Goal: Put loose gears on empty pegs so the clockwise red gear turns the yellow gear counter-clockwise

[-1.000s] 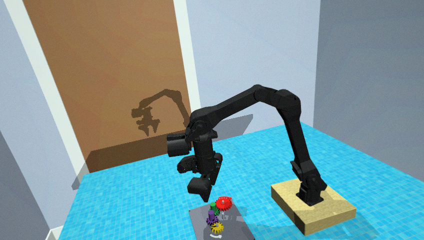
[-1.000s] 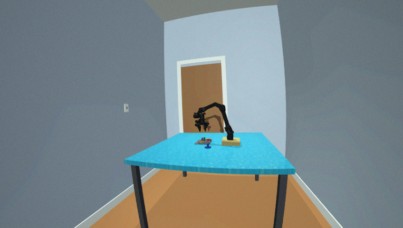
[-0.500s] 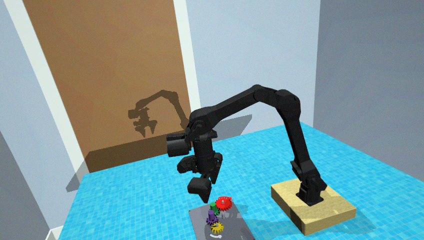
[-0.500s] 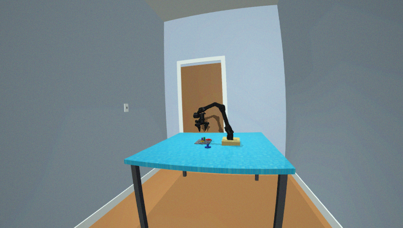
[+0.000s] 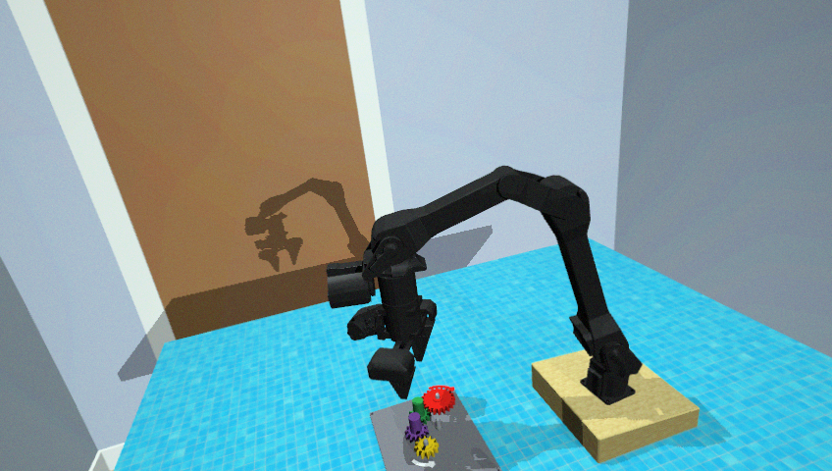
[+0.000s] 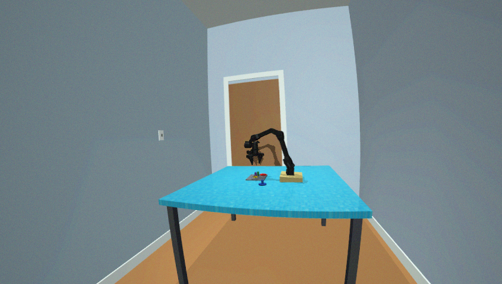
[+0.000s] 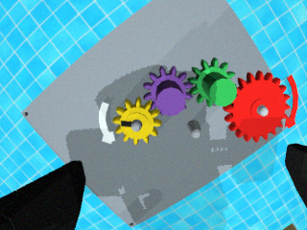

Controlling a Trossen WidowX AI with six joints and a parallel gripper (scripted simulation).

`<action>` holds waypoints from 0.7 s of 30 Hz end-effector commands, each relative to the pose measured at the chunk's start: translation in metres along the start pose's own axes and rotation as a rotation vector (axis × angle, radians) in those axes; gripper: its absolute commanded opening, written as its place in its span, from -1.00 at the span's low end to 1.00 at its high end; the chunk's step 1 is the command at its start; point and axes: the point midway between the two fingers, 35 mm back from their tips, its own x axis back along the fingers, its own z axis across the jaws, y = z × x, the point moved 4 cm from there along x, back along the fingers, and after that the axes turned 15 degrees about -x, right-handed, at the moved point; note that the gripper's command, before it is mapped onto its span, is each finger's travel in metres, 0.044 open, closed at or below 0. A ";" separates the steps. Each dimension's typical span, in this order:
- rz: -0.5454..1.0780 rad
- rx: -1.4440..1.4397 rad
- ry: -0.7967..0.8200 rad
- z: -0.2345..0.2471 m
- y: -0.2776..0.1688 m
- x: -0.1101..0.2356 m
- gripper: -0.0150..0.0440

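Observation:
On the grey board (image 5: 390, 435) (image 7: 58, 107), the red gear (image 5: 435, 402) (image 7: 247, 103) and yellow gear (image 5: 427, 447) (image 7: 145, 117) stand at opposite ends of a row. A green gear (image 5: 418, 403) (image 7: 224, 92) is beside the red one. A purple gear (image 5: 414, 420) (image 7: 171, 102) is between green and yellow. Neighbouring teeth appear to meet; the green handle partly hides the green-red contact. Both look level. One empty peg (image 7: 194, 128) shows below them in the wrist view. A loose blue gear (image 6: 262, 183) stands on the table. My gripper (image 5: 412, 378) (image 6: 256, 163) (image 7: 190, 165) is wide open and empty, above the board.
The white arrow (image 7: 104, 122) lies beside the yellow gear and the red arrow (image 7: 293, 102) beside the red gear. The arm's wooden base (image 5: 636, 429) (image 6: 291, 178) stands right of the board in the top and exterior views. The blue gear is off the board's near side in the exterior view.

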 end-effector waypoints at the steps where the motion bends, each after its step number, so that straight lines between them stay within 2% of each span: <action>1: -0.002 -0.002 0.001 0.000 0.000 0.001 1.00; 13: -0.002 -0.002 0.001 0.002 -0.002 0.002 1.00; 15: -0.003 -0.002 0.003 0.020 -0.017 0.005 1.00; 21: -0.002 -0.001 0.011 0.082 -0.099 0.019 1.00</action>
